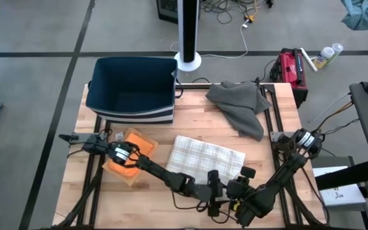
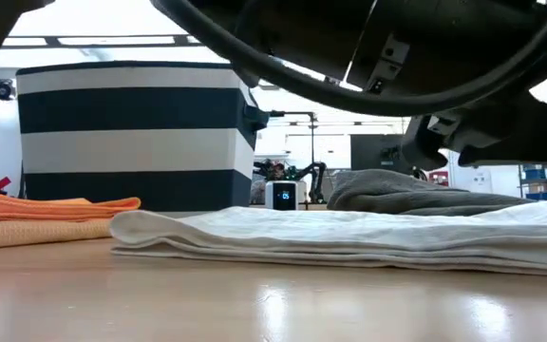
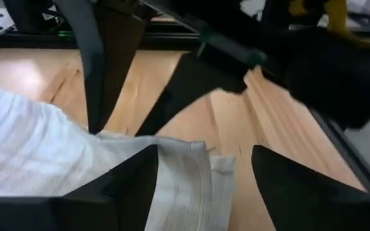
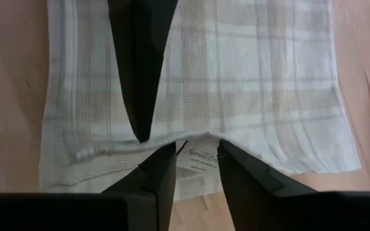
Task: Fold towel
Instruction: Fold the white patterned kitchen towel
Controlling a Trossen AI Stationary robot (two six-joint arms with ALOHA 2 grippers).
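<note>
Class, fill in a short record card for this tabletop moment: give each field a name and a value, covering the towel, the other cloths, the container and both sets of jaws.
Towel: white checked towel, folded, flat on the wooden table
Left gripper: at the towel's near edge, jaws open, over a corner
Right gripper: at the same near edge, jaws parted either side of a label, holding nothing
Other cloths: grey cloth crumpled at the far right; orange cloth folded at the left
Container: dark striped bin at the far left

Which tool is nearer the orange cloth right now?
Left. The left tool is at the white towel's near edge, on the orange cloth's side; the right tool is farther along that edge.
</note>
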